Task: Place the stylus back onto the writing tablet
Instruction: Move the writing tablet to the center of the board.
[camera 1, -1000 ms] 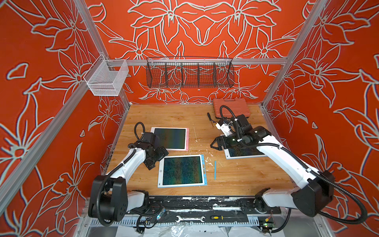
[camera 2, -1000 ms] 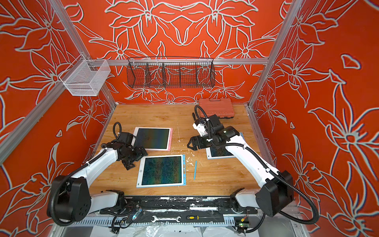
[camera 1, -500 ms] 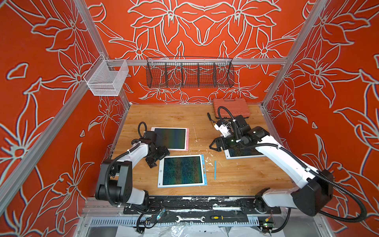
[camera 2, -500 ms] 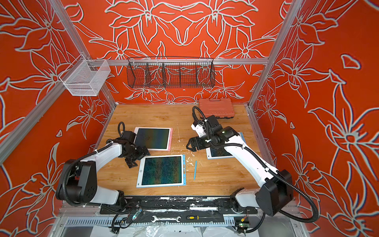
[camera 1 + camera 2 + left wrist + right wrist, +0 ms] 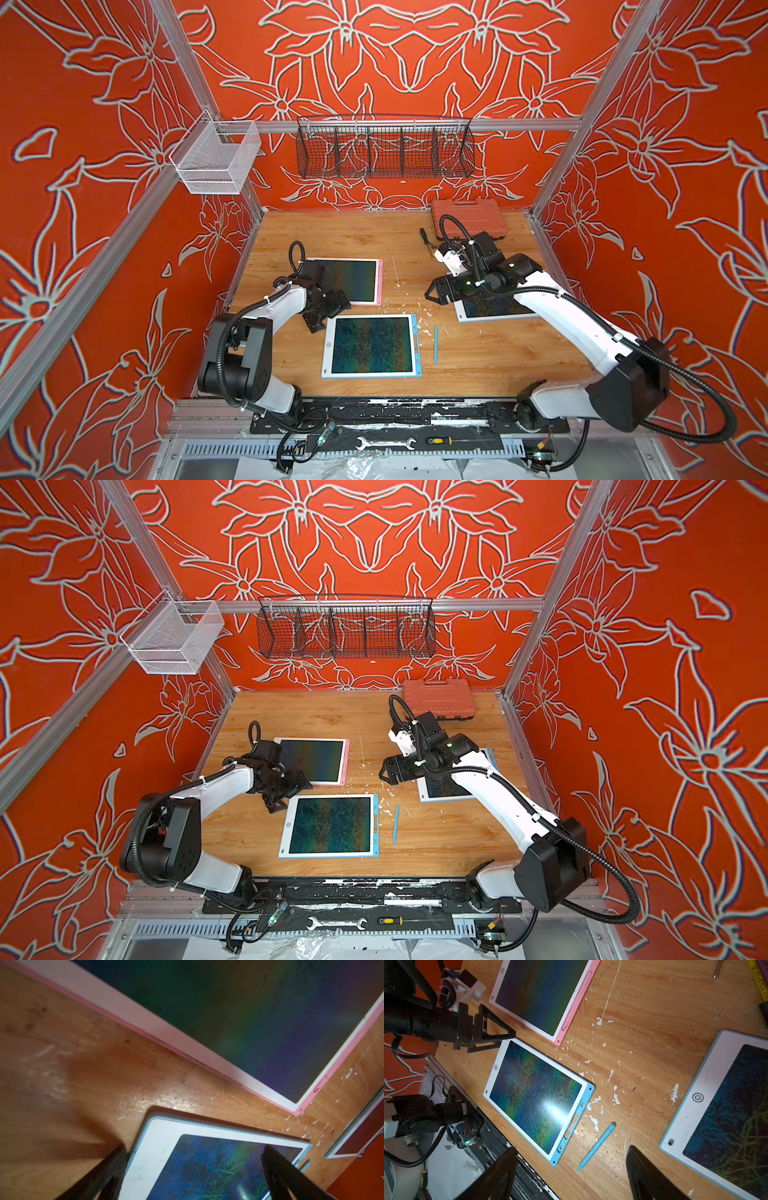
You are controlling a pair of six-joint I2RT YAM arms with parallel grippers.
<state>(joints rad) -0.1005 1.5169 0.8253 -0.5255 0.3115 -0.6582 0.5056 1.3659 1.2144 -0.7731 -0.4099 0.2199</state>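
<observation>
We see the blue stylus (image 5: 597, 1146) lying on the wood just beside the blue-framed tablet (image 5: 583, 1103), between our right gripper's (image 5: 572, 1164) spread, empty fingers. Our left gripper (image 5: 193, 1159) gapes over that tablet's corner.

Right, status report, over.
Left gripper and right gripper: jaws open, empty. Blue stylus loose on the table, beside the blue-edged writing tablet, its slot empty. Nothing blocking.

In both top views the right arm covers the 3 o'clock part of the far blue tablet (image 5: 490, 308); the left wrist view crops the pink tablet (image 5: 249, 1022).
</observation>
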